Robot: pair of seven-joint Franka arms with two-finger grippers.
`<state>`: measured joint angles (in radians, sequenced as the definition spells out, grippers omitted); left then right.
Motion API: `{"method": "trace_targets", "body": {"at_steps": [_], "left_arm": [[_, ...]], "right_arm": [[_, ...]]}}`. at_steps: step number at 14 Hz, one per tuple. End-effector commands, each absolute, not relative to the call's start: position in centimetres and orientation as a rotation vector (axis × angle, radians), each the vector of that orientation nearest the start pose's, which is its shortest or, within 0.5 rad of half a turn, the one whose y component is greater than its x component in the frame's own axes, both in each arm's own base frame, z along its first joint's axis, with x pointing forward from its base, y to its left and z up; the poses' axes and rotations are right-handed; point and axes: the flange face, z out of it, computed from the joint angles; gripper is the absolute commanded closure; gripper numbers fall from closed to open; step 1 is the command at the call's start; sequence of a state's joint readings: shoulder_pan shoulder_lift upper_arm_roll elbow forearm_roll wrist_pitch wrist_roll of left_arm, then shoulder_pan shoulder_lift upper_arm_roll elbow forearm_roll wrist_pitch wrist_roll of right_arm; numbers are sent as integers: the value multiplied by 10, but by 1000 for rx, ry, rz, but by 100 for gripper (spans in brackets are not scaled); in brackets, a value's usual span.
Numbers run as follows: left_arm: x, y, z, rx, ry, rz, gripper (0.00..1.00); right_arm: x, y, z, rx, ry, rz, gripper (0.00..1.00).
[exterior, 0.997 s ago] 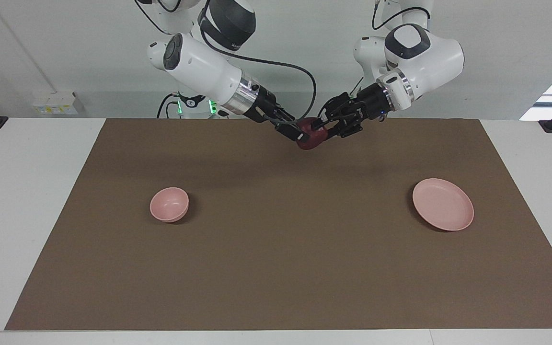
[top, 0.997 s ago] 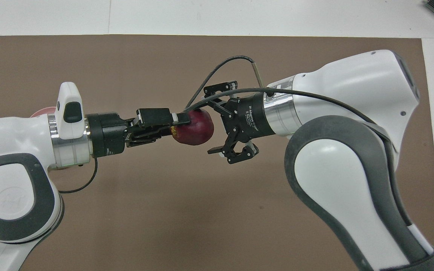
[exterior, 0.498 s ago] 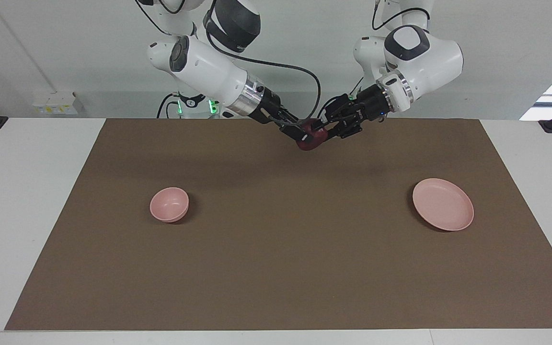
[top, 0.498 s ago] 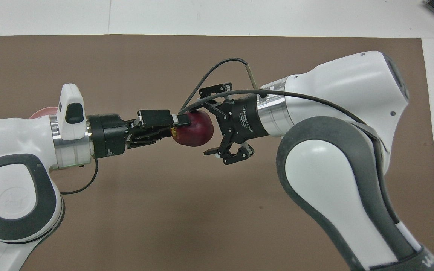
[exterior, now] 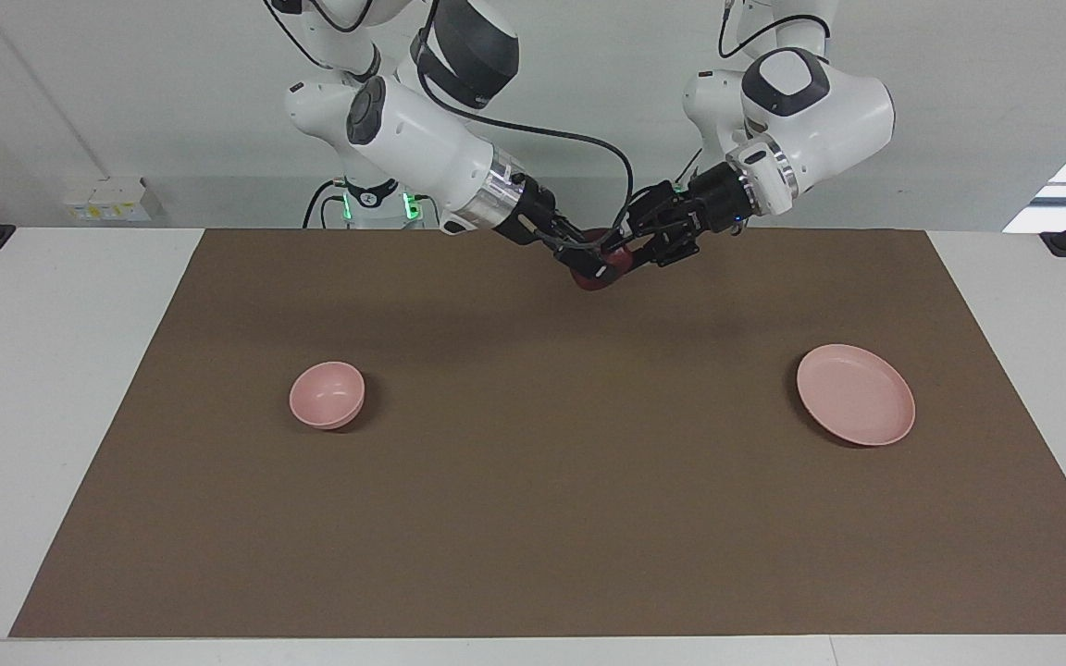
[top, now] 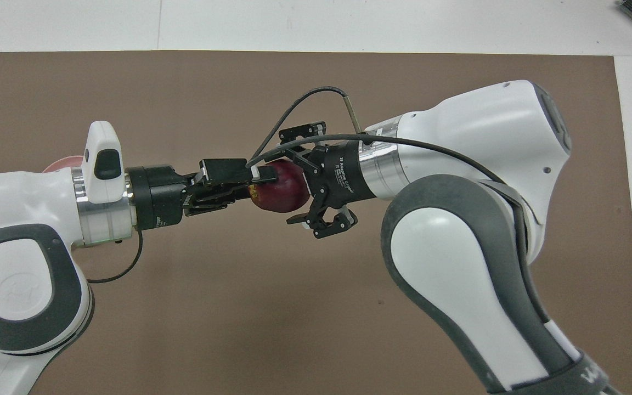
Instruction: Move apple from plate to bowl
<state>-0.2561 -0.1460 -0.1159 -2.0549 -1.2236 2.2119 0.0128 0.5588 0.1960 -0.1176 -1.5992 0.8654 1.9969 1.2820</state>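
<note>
The small pink bowl (exterior: 327, 395) sat on the brown mat (exterior: 533, 518) toward the right arm's end. Above the mat, the right gripper (exterior: 590, 265) spread its fingers around the dark red apple (top: 280, 186), which the left gripper (top: 261, 184) gripped. The pink plate (exterior: 855, 394) lay bare toward the left arm's end.

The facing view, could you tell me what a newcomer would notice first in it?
The two arms meeting in mid-air over the robots' edge of the brown mat, with a dark red apple between them: the left end effector is shut on it, and the right end effector is open around it. The pink plate toward the left arm's end and the small pink bowl toward the right arm's end hold nothing.
</note>
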Motion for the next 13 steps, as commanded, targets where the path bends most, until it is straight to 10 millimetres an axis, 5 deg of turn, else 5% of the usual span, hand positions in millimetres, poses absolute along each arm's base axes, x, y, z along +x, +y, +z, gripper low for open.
{"method": "trace_targets", "body": {"at_steps": [1, 2, 3, 4, 5, 9, 10, 12, 13], "left_arm": [[496, -231, 560, 2037, 282, 96, 100], [497, -230, 561, 2036, 283, 98, 100], [497, -230, 560, 2036, 285, 96, 100], [497, -230, 560, 2035, 286, 95, 100], [497, -230, 560, 2036, 287, 95, 100], [497, -230, 561, 2032, 305, 85, 100], [497, -230, 560, 2033, 304, 84, 82], [500, -231, 564, 2041, 289, 99, 13], [503, -232, 568, 2073, 270, 114, 0]], "right_arm": [[566, 327, 555, -1994, 1304, 630, 0], [566, 327, 556, -1990, 1303, 634, 0], [566, 328, 557, -1986, 1302, 630, 17], [565, 329, 556, -1984, 1301, 640, 64], [566, 327, 557, -1953, 1303, 677, 100], [568, 321, 558, -1952, 1269, 699, 100], [568, 321, 558, -1954, 1269, 698, 100], [568, 321, 558, -1954, 1267, 696, 100], [569, 320, 558, -1955, 1266, 695, 100]]}}
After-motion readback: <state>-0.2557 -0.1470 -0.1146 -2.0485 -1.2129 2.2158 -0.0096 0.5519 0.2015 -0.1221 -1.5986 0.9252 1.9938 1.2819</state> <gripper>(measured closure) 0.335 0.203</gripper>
